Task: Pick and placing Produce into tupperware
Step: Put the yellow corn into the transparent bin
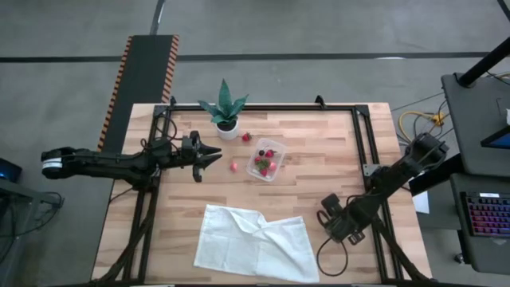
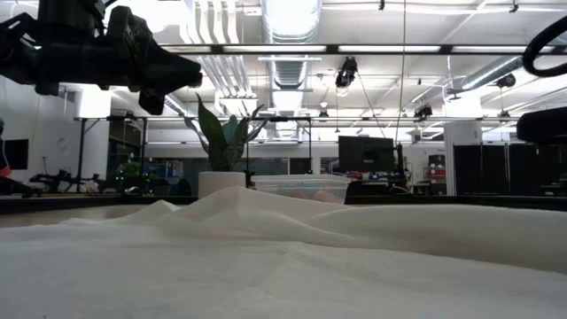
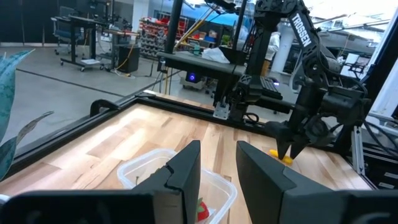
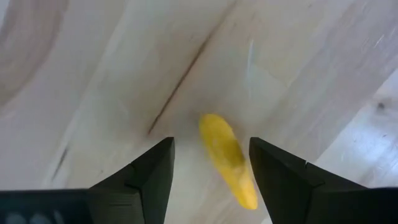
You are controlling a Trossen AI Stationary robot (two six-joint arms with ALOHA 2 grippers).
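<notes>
The tupperware [image 1: 265, 160] is a small clear box on the wooden table, holding red pieces and one dark berry. It also shows under my left fingers in the left wrist view as the tupperware [image 3: 146, 167]. One red strawberry piece [image 1: 234, 166] lies on the wood left of it, and another strawberry piece [image 1: 246, 137] lies beside the plant pot. My left gripper [image 1: 210, 155] hovers open above the table, left of the tupperware, fingers pointing toward it. My right gripper [image 4: 211, 142] points down near the table's right front, open, one finger on each side of the yellow piece [image 4: 227, 160] lying on the wood.
A green plant in a white pot [image 1: 226, 119] stands at the far side, close to the tupperware. A crumpled white cloth [image 1: 255, 237] covers the near middle of the table and blocks much of the low view. Black frame rails run along the table's edges.
</notes>
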